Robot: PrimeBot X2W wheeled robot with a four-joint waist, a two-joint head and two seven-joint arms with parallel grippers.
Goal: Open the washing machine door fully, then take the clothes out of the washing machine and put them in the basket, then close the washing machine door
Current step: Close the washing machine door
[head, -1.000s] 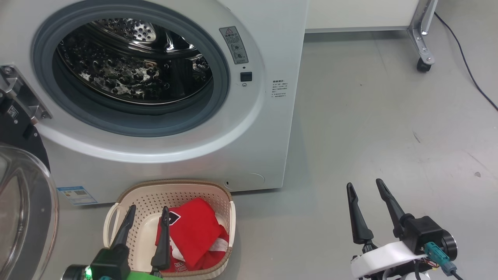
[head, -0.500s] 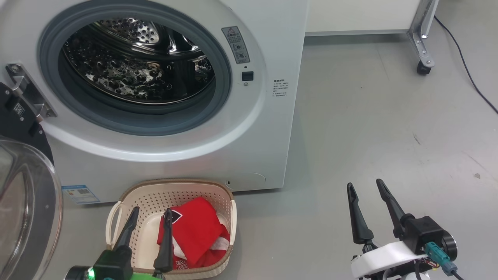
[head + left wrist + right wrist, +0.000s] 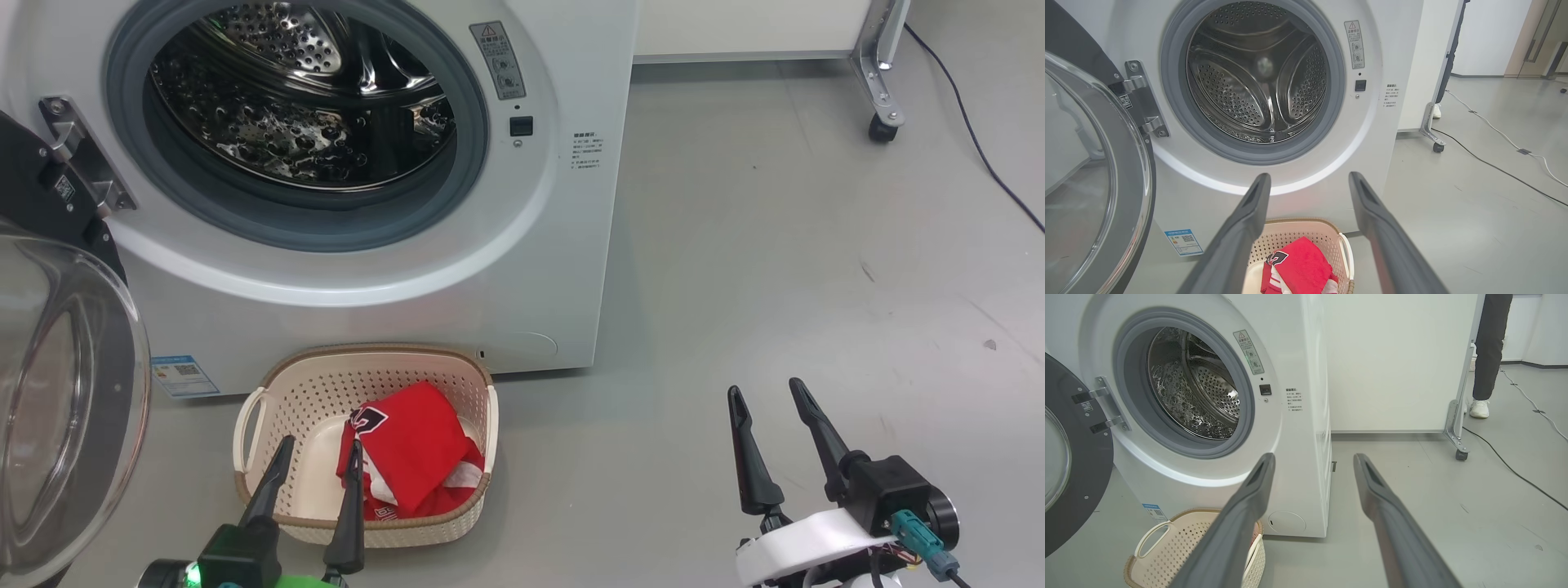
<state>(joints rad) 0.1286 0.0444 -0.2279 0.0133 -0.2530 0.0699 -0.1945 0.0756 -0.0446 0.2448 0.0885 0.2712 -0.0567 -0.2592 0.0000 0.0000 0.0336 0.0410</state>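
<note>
The white washing machine (image 3: 563,245) (image 3: 1396,49) (image 3: 1306,355) stands with its drum mouth bare. Its round black-rimmed door (image 3: 57,392) (image 3: 1094,175) (image 3: 1069,465) hangs wide open on the left. On the floor before the machine sits the cream basket (image 3: 277,388) (image 3: 1310,232) (image 3: 1163,555), with the red clothes (image 3: 412,449) (image 3: 1302,265) lying in its right half. My left gripper (image 3: 320,453) (image 3: 1308,179) hovers open above the basket's near side, holding nothing. My right gripper (image 3: 763,388) (image 3: 1314,457) is open over bare floor to the right.
A white panel on a metal caster frame (image 3: 882,90) (image 3: 1455,433) stands behind the machine at the right. A black cable (image 3: 971,122) runs over the grey floor there. A person's leg and white shoe (image 3: 1480,408) stand beyond the frame.
The head camera has shifted, so the whole scene slid up and right. The basket with the clothes has slid up in the view relative to both open grippers.
</note>
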